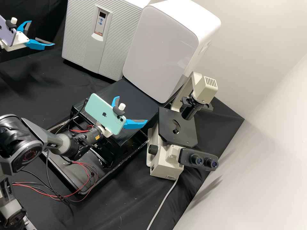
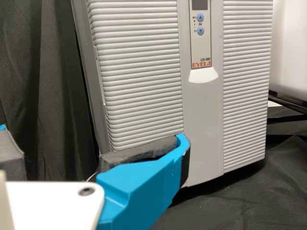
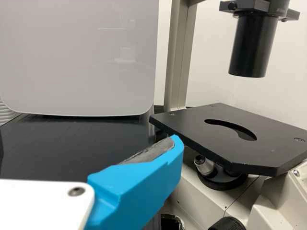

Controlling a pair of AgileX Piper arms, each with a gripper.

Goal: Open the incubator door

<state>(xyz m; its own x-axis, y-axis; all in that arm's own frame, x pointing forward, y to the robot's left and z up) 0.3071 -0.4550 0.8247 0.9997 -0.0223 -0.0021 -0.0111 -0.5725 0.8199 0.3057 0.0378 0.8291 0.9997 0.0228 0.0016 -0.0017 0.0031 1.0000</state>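
Nearest the camera, in the high view, the right arm [image 1: 25, 153] is seen over a black tray [image 1: 116, 166], in which red and black cables [image 1: 84, 169] are held. Beyond it, the right fingers [image 1: 132, 124] are set wide apart, well away from the incubator [image 1: 108, 65]; beside them stands a microscope [image 1: 174, 126]. Farther back, the left fingers [image 1: 36, 44] are also spread wide, with nothing gripped. By these the coming move is best made: the ribbed incubator is placed at the back of the surface [image 1: 35, 95], just past their tips and to the right, near but apart. Its door [image 1: 78, 35] appears shut, with its long axis seemingly upright, and its contents are hidden. A door edge would need to be reached by the left fingers; slipping on the ribs could be risked.
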